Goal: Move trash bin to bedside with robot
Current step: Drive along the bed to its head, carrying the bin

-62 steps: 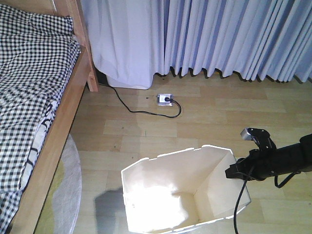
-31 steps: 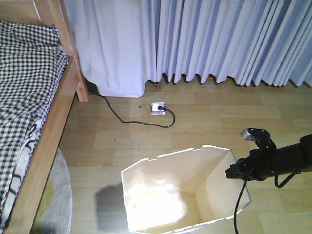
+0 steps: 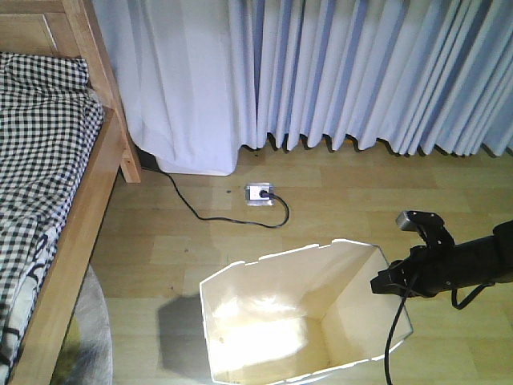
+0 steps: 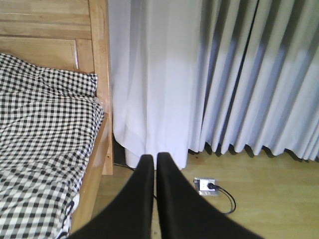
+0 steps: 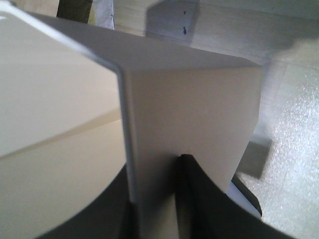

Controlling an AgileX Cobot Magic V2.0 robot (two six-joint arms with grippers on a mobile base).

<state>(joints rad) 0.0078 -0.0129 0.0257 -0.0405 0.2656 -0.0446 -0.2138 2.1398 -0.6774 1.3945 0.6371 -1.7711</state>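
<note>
The white trash bin (image 3: pixel 296 317) with its cream inside is held up off the wood floor at the bottom centre of the front view. My right gripper (image 3: pixel 383 285), on a slim black arm, is shut on the bin's right wall at the rim. In the right wrist view one finger lies outside the wall (image 5: pixel 194 119) and one inside. The bedside, a wooden frame (image 3: pixel 76 241) with a checkered quilt (image 3: pixel 36 160), lies at the left. My left gripper (image 4: pixel 152 158) is shut and empty, held above the floor near the bed (image 4: pixel 97 164).
A floor socket (image 3: pixel 260 193) with a black cable lies ahead of the bin. Long pale curtains (image 3: pixel 345 72) hang across the back. A round pale rug (image 3: pixel 88 337) shows at the bottom left by the bed rail.
The whole view has shifted: bed, socket and curtains have slid left and down in the front view. The bin and my right arm keep the same place in the frame.
</note>
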